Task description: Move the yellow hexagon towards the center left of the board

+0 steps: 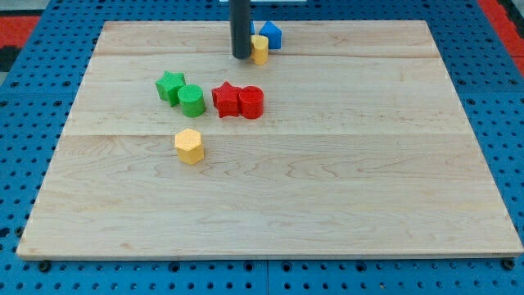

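Rod end, my tip [241, 56], sits near the board's [368, 197] top edge, touching or just beside a small yellow block [259, 49], blue block [271, 35] behind; it grips nothing, only pushes. Yellow hexagon [189, 147] lies left of centre, below green star [169, 85], green cylinder [191, 100], red star [224, 99], red cylinder [251, 102]. Likely light, rigid, slides easily; push its right face, centred, or it may spin off.

Two green blocks [181, 93], two red [239, 101], two yellow [189, 147] (two blue [271, 35]).
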Robot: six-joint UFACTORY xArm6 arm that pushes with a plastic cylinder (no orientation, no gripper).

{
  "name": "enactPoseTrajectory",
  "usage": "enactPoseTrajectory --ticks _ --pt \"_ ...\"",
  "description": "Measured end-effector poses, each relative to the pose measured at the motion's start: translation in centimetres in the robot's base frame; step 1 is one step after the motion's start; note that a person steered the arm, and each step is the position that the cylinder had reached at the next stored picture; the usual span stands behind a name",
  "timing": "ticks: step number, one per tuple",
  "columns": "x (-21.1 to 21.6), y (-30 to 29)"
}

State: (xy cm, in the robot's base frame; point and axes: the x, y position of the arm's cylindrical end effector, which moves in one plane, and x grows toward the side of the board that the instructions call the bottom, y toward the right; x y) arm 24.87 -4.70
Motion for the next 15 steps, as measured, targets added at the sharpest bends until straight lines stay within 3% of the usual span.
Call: enactPoseTrajectory --ticks 1,2,3,4,5,6,9,11,13,15 --pt "0.7 0.5" --pt "5.0 0.7" --pt "7.1 5.9" --pt "13.3 17.0" --pt "23.9 16.7" --pt "26.2 8.6" --pt "23.0 -16.4" --pt "28.4 -5.3" --pt "20.0 -7.6" --pt "19.3 -11.7"
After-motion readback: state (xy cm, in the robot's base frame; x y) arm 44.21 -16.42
